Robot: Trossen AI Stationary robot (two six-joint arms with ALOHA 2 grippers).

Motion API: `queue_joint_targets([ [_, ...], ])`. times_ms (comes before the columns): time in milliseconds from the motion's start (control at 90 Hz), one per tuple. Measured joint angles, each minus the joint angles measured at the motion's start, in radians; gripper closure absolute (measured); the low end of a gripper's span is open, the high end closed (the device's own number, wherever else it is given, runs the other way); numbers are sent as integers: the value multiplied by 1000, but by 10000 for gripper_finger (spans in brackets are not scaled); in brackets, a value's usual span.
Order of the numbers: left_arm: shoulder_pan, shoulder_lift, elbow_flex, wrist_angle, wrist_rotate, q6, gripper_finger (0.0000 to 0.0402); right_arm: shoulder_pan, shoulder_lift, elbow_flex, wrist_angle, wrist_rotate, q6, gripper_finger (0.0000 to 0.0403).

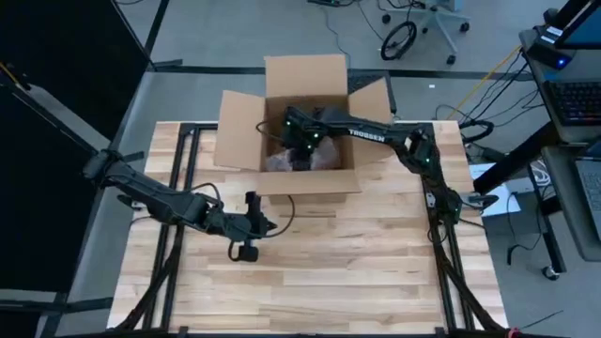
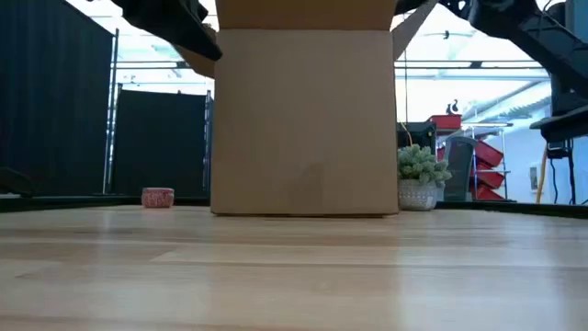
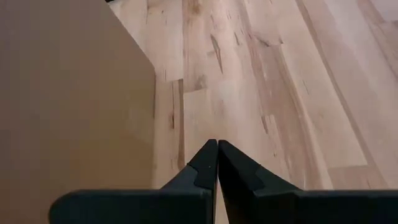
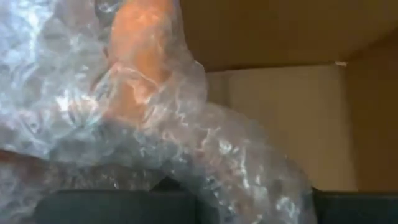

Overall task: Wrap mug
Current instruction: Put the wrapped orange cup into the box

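The tabletop (image 1: 376,253) is showing pale wood planks with darker streaks, sitting on a black frame over a grey floor. A cardboard box (image 1: 310,178) is standing open near the far edge, its flaps spread outward. From table height its plain front wall is filling the middle of the view, and behind it the room is showing black curtain panels, a small potted plant (image 2: 421,179), a little red tin (image 2: 158,197) and red shelving under bright windows.

The right gripper (image 1: 302,143) is reaching down into the box from the right side, its arm lying across the box's rim. The mug (image 4: 140,62), orange under its covering, is sitting inside the box bundled in bubble wrap (image 4: 205,155), pressed right up against the right wrist camera. The fingers there are buried behind the plastic, so I cannot tell whether they are gripping the bundle or standing apart.

The left gripper (image 1: 268,225) is hanging over bare planks just in front of the box, near its front left corner, with its fingers (image 3: 205,168) pressed together and nothing between them.

Beyond the table, an office chair (image 1: 427,23) and loose cables are lying on the floor, and a laptop (image 1: 573,99) is sitting off to the right.
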Motion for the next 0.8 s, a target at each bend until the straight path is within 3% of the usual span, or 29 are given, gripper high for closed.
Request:
queue_joint_targets([
  [356, -1, 0, 0, -1, 0, 0, 402, 33, 29, -2, -41, -89, -1, 368],
  [589, -2, 0, 0, -1, 4, 0, 402, 35, 29, -3, -32, -83, -1, 364],
  [800, -2, 0, 0, -1, 4, -1, 402, 36, 31, -5, 13, -79, -4, 303],
])
